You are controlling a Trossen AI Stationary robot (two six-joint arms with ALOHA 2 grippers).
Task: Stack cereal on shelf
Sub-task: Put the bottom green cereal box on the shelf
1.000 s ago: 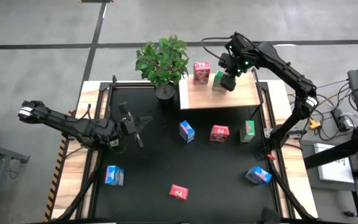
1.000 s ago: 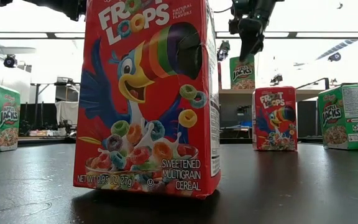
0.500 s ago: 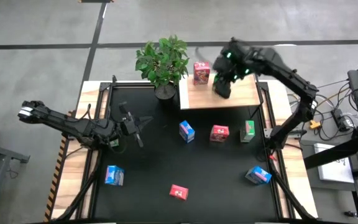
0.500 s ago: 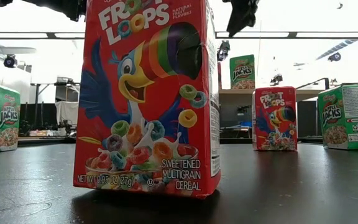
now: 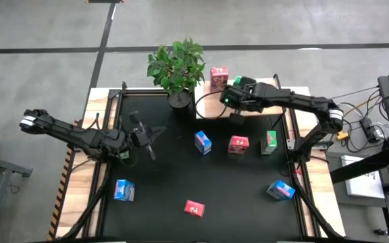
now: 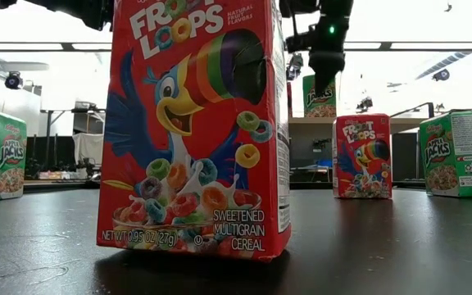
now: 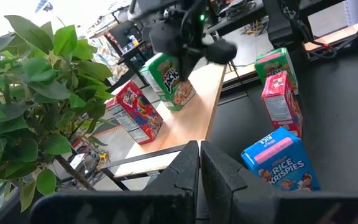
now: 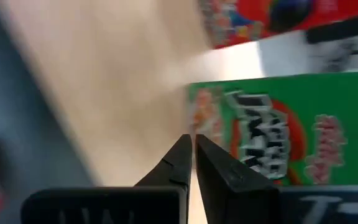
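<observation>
The shelf [image 5: 262, 104] is a pale wood plank at the table's far edge. On it stand a pink-red cereal box [image 5: 218, 77] and a green cereal box [image 7: 169, 84], both upright on their bases. My right gripper [image 6: 326, 78] hangs shut over the shelf, fingers pointing down, close above and beside the green box [image 8: 260, 130]; I see nothing between its fingers [image 8: 191, 142]. My left gripper [image 5: 152, 133] waits shut over the table's left half. More cereal boxes stand scattered on the black tabletop.
A potted plant [image 5: 176, 67] stands just left of the shelf. On the tabletop are a blue box [image 5: 202, 142], a red box [image 5: 238, 144] and a green box [image 5: 269, 142] in a row, with a blue box [image 5: 280, 190], a red box [image 5: 194, 208] and a blue box [image 5: 123, 190] nearer.
My right gripper has drawn up off the green box on the shelf, swung toward the table's left and near side, come down again and shut its fingers. The green box has stayed upright on the shelf.
</observation>
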